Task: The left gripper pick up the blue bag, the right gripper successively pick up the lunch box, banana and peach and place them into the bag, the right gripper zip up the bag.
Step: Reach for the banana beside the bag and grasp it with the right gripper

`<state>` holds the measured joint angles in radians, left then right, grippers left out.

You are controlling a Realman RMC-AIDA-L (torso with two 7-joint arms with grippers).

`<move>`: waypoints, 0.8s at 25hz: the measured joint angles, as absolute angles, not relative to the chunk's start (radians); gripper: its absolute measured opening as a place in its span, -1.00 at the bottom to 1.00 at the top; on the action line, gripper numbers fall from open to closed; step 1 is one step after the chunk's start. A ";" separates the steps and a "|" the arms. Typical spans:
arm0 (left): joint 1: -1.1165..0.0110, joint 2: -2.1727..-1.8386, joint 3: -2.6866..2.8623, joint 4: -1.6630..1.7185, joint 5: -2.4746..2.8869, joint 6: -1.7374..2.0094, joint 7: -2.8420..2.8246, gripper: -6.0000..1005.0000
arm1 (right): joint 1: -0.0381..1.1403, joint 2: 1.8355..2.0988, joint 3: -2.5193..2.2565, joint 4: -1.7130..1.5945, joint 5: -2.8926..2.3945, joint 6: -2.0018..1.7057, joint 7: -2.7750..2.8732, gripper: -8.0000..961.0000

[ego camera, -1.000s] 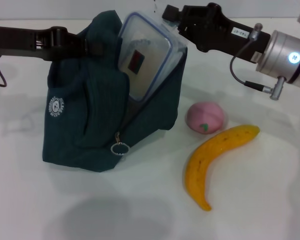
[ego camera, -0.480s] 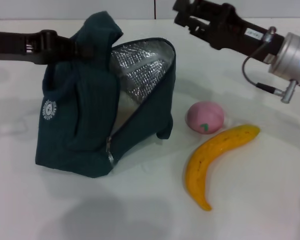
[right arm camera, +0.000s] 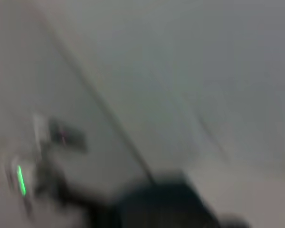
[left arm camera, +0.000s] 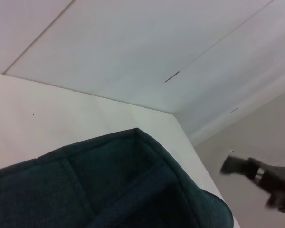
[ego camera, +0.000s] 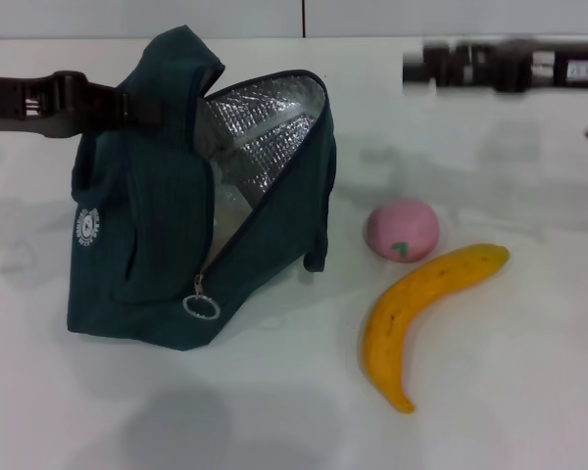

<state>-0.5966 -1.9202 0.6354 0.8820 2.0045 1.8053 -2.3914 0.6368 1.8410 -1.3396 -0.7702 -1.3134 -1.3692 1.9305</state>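
Fruit waits on the white worktop (ego camera: 490,392) beside the blue bag (ego camera: 167,245), which stands with its mouth gaping toward the robot's right and its silver foil lining (ego camera: 260,132) catching the light. From the robot's left, the left gripper (ego camera: 127,103) reaches in level with the top of the bag and appears clamped on the fabric or a handle there; that hold looks to be what keeps the bag upright and its opening wide enough to load. The contact itself is hidden by cloth in the head view, and the left wrist view shows only the bag's dark upper edge.

The zip is undone, and its ring pull (ego camera: 202,307) hangs low on the front seam. The lunch box is not to be seen on the worktop; whether it lies inside the bag cannot be told, since the lining's lower part is in shadow.

Just beside the bag's open side sits the peach (ego camera: 402,230), with the banana (ego camera: 421,313) curving just in front of it, its upper end close to the fruit. Both lie within easy reach of the robot's right arm, presumably so each can be carried straight into the opening.

The right gripper (ego camera: 421,67) is a dark streak above the far worktop, well apart from the bag and the fruit; whether it is spread or closed cannot be told, though nothing shows in it. The banana would seem the next thing due.
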 joint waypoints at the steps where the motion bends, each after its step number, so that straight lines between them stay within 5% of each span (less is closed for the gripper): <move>1: -0.597 -1.920 0.637 0.882 2.004 1.806 -2.387 -0.92 | 0.652 1.826 -1.340 -0.828 -1.415 -1.373 1.973 0.64; 5: -0.596 -1.920 0.638 0.882 2.004 1.806 -2.378 -0.92 | 0.754 1.799 -1.323 -0.954 -1.770 -1.486 2.072 0.80; 8: -0.597 -1.920 0.640 0.879 2.005 1.807 -2.375 -0.92 | 0.836 1.811 -1.311 -1.006 -1.993 -1.604 2.071 0.80; 14: -0.597 -1.922 0.641 0.876 2.012 1.807 -2.366 -0.92 | 0.934 1.904 -1.310 -1.130 -2.300 -1.751 1.947 0.81; 15: -0.595 -1.923 0.641 0.876 2.012 1.807 -2.365 -0.92 | 0.941 1.940 -1.314 -1.162 -2.353 -1.763 1.894 0.81; 20: -0.588 -1.927 0.637 0.883 2.007 1.807 -2.348 -0.92 | 0.949 2.000 -1.335 -1.180 -2.414 -1.765 1.801 0.80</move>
